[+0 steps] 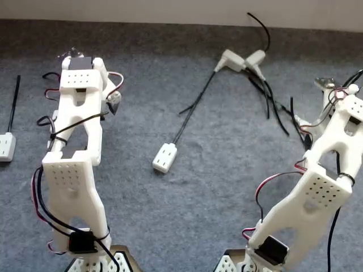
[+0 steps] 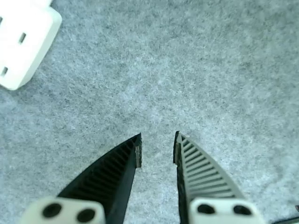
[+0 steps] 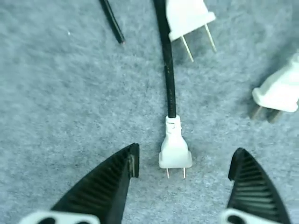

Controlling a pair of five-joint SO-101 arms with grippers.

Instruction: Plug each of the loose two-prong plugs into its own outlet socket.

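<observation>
Small plug (image 3: 175, 150): white, two-prong, flat on the grey table (image 1: 227, 187); it lies between the right tool's 2 fingers and touches neither. Its prongs point back toward the tool's base.
Black cord (image 3: 169, 70): joins the small plug's back end and runs straight away from the tool.
Second plug (image 3: 186, 16): white and larger, lying beyond the small plug, just beside the black cord, with both prongs bare on the table.
Third plug (image 3: 278, 93): white, off to one side, well apart from the small plug, loose on the table.
Right tool (image 3: 185, 159): released, fingers spread wide, grasping nothing, low over the table.
Left tool (image 2: 157, 143): released, fingers a narrow gap apart with nothing between them, over bare table.
Near socket (image 2: 21, 39): white outlet block with slots facing up, near the left tool but apart from it.
Centre socket (image 1: 164, 157): white, lying between the 2 arms, nothing plugged in.
Socket cord (image 1: 193, 105): black, running from the centre socket toward the table's far side.
Edge socket (image 1: 5, 146): white, outside the left arm (image 1: 76, 141), with a thin cord (image 1: 14, 96) leading away from it.
Right arm (image 1: 323, 181): bent over a tangle of black cords on its side of the table.
</observation>
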